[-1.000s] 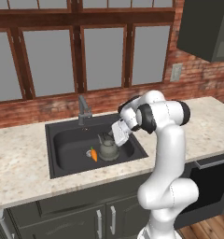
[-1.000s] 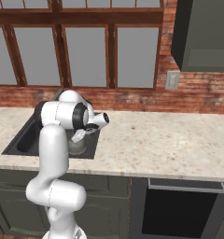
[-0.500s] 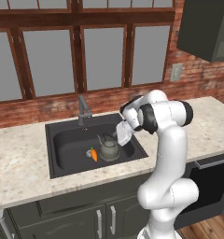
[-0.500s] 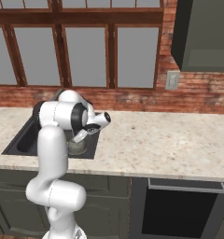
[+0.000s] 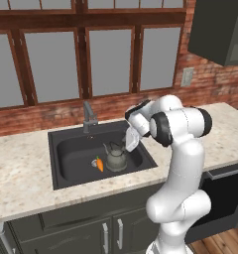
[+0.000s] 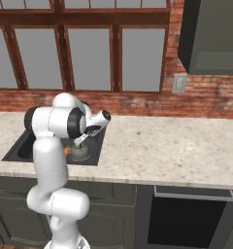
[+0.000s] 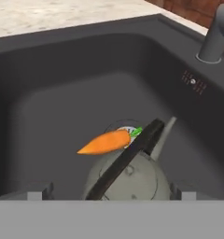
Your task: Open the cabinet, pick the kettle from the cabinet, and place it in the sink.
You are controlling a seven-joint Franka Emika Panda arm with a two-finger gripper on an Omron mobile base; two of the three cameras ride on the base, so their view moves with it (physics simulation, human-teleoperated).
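one kettle (image 7: 132, 179), one carrot (image 7: 106, 142), one sink (image 7: 48, 93), one faucet (image 7: 215, 35).

Kettle (image 5: 116, 158) and carrot (image 5: 99, 164) in sink (image 5: 71, 149)

We see the gripper (image 5: 131, 139) hanging over the sink (image 5: 66, 168), which is let into the tabletop (image 5: 22, 173). Directly below the gripper the kettle (image 5: 116, 158) stands upright on the sink floor. The carrot (image 5: 99, 163) lies on the floor just beside the kettle, on its side away from the arm. The faucet (image 5: 89, 118) rises from the sink's back rim, beyond the gripper. The cabinet (image 5: 220, 30) hangs high on the wall, well apart, on the arm's side.
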